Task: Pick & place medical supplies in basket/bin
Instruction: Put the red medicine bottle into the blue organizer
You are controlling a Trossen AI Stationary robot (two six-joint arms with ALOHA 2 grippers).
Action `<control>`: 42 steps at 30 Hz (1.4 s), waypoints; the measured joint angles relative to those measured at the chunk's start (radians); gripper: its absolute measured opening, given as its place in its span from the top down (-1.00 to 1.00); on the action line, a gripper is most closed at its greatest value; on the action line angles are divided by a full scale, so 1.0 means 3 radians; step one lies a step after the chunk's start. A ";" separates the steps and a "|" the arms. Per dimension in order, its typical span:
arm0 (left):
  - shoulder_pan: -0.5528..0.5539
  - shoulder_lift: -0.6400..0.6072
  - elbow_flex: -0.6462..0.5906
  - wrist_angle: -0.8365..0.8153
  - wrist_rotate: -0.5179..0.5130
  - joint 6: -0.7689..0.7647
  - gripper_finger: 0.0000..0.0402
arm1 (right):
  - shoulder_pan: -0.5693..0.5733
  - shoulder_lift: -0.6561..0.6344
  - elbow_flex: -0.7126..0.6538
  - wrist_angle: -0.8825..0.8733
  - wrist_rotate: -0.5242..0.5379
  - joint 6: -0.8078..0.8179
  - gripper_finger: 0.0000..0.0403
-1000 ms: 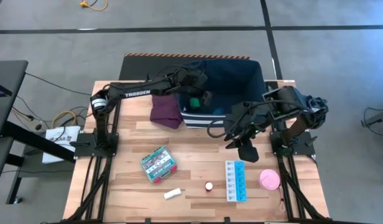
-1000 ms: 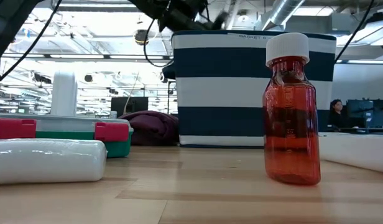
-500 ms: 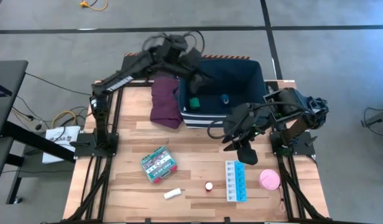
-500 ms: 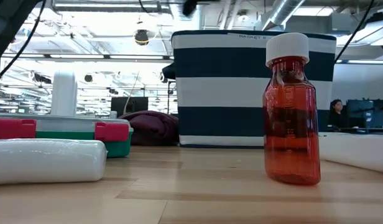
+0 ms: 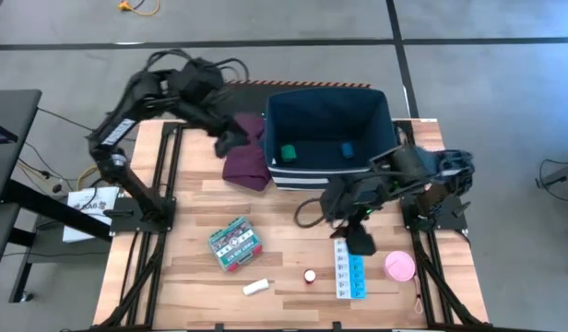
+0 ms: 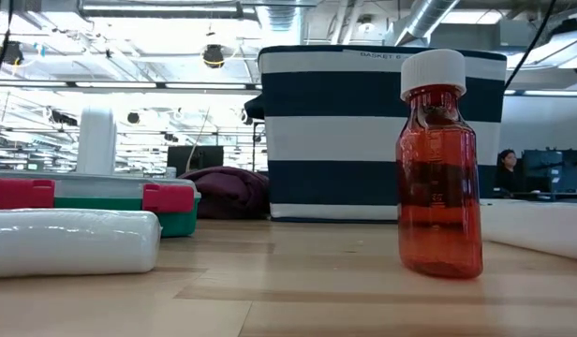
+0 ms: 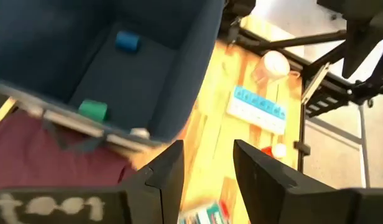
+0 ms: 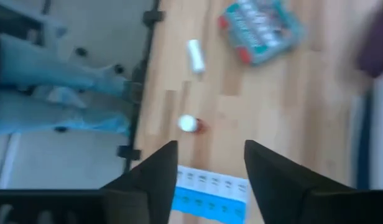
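The navy bin (image 5: pixel 330 101) stands at the table's far side and holds the green block (image 5: pixel 288 152) and the blue block (image 5: pixel 347 148). My left gripper (image 5: pixel 229 141) hangs open over the maroon cloth (image 5: pixel 245 164), left of the bin; its wrist view shows the open fingers (image 7: pixel 168 171) empty. My right gripper (image 5: pixel 360 243) is open above the far end of the blue-white pill strip (image 5: pixel 349 269). Flat on the table lie the green-red box (image 5: pixel 234 243), the white stick (image 5: pixel 255 287) and the pink roll (image 5: pixel 399 266). The red-white bottle (image 5: pixel 310 276) stands upright.
The low view shows the bottle (image 6: pixel 438 164) close to the camera, with the stick (image 6: pixel 73 241) and the box (image 6: pixel 92 197) to its left. A person's legs in jeans (image 8: pixel 48 81) stand beyond the table's near edge. Bare wood lies between the box and the bin.
My left arm has drawn back from over the bin, rising and swinging toward the table's left, and now hangs over the maroon cloth. My right gripper has moved toward the near edge and stands over the pill strip's far end.
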 joint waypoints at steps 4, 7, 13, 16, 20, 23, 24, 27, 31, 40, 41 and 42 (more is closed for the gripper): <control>-0.0040 -0.0207 0.0000 -0.0145 -0.0045 -0.0118 0.40 | 0.0037 0.0257 -0.0009 0.0045 -0.0367 -0.0030 -0.15; -0.0077 -0.0332 0.0000 -0.0180 -0.0049 -0.0142 0.41 | 0.0043 0.0426 -0.0009 0.0116 -0.0554 -0.0072 -0.22; -0.0113 -0.0527 -0.0001 -0.0293 -0.0073 -0.0146 0.41 | -0.0033 0.0533 -0.0007 0.0216 -0.0422 -0.0103 -0.19; -0.0113 -0.0584 -0.0001 -0.0354 -0.0073 -0.0136 0.41 | -0.0065 0.0551 -0.0003 0.0122 -0.0093 0.0066 -0.18; -0.0114 -0.0642 -0.0004 -0.0396 -0.0069 -0.0126 0.41 | 0.0040 0.0660 -0.0006 0.0078 -0.0081 0.0276 -0.18; -0.0137 -0.0693 -0.0004 -0.0395 -0.0042 -0.0121 0.41 | 0.0227 0.0803 -0.0013 0.0038 -0.0039 0.0293 -0.18; -0.0139 -0.0699 -0.0002 -0.0396 -0.0039 -0.0120 0.41 | 0.0285 0.0874 -0.0014 -0.0035 0.0030 0.0294 -0.18; -0.0139 -0.0732 -0.0004 -0.0395 -0.0016 -0.0108 0.41 | 0.0425 0.1023 -0.0008 -0.0096 0.0241 0.0295 -0.18; -0.0139 -0.0779 -0.0003 -0.0394 -0.0022 -0.0046 0.41 | 0.0559 0.1246 -0.0007 -0.0066 0.0373 0.0295 -0.18; -0.0139 -0.0778 -0.0003 -0.0392 -0.0040 -0.0041 0.41 | 0.0653 0.1601 -0.0013 -0.0075 0.0437 0.0268 -0.18; -0.0139 -0.0776 -0.0003 -0.0394 -0.0040 -0.0041 0.41 | 0.0662 0.1629 -0.0010 -0.0073 0.0492 0.0270 -0.18; -0.0139 -0.0776 -0.0003 -0.0392 -0.0040 -0.0041 0.41 | 0.0657 0.1658 0.0006 -0.0035 0.0517 0.0270 -0.18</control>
